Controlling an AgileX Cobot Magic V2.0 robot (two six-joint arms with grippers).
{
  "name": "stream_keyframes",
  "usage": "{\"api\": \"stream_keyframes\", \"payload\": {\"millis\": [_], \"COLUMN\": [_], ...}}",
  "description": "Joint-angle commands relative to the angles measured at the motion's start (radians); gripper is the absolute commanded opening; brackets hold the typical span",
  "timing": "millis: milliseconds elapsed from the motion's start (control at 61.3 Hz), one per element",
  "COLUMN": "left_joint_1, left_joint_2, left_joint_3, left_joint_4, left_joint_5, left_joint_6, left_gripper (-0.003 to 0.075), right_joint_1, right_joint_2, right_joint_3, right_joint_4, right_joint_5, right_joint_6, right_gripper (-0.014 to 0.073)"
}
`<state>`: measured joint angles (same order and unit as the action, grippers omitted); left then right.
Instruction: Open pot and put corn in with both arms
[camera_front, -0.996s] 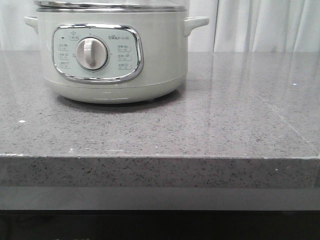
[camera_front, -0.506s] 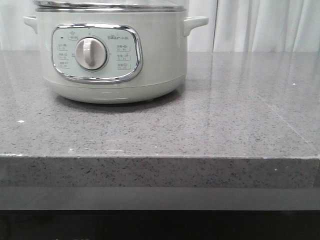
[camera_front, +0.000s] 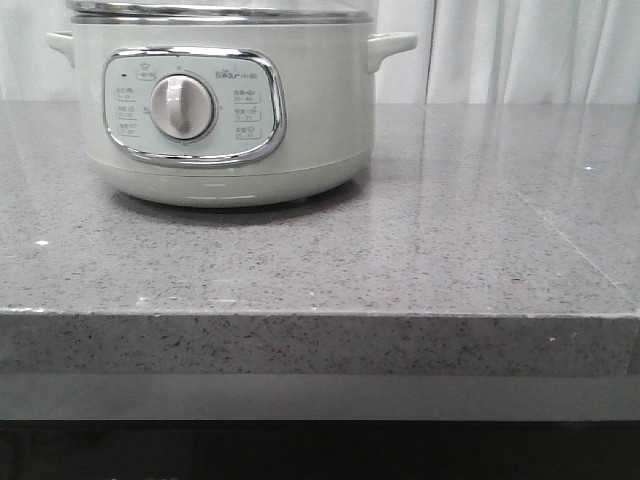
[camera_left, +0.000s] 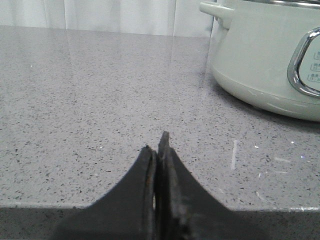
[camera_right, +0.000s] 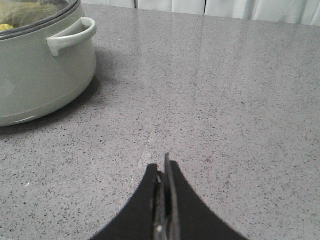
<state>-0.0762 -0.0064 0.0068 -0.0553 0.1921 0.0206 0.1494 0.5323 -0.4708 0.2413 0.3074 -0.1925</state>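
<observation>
While lidded: one pot (camera_front: 220, 110), two end effectors.

pot (camera_front: 220, 100) showing brand word "bear" (camera_front: 232, 74) at top of control panel (camera_front: 195, 105), small characters beside it too tiny for reading. preset labels flanking dial (camera_front: 181, 108) staying blurred, unreadable. wrist views showing panel edge only, no legible text appearing there.

The pale-green pot (camera_front: 220, 100) stands upright with its lid on, yellow corn (camera_right: 7, 26) showing through the glass.
</observation>
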Motion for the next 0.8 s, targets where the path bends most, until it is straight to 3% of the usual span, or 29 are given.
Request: {"api": "stream_keyframes", "payload": {"millis": [0,784], "left_joint_1": [-0.005,-0.005], "left_joint_2": [-0.016,-0.016], "left_joint_3": [0.012,0.012], "left_joint_4": [-0.006,-0.006], "left_joint_5": [-0.089,-0.089], "left_joint_6": [-0.001,-0.001], "left_gripper": [-0.002,-0.002], "right_joint_1": [-0.004,0.01], "right_joint_2": [0.002,0.0], "right_joint_3": [-0.026,-0.024], "right_joint_4": [0.007,0.0], "right_joint_5": [-0.072,-0.082], "right_joint_6": [-0.006,-0.006], "right_gripper": [-0.0067,-0.0067]}}
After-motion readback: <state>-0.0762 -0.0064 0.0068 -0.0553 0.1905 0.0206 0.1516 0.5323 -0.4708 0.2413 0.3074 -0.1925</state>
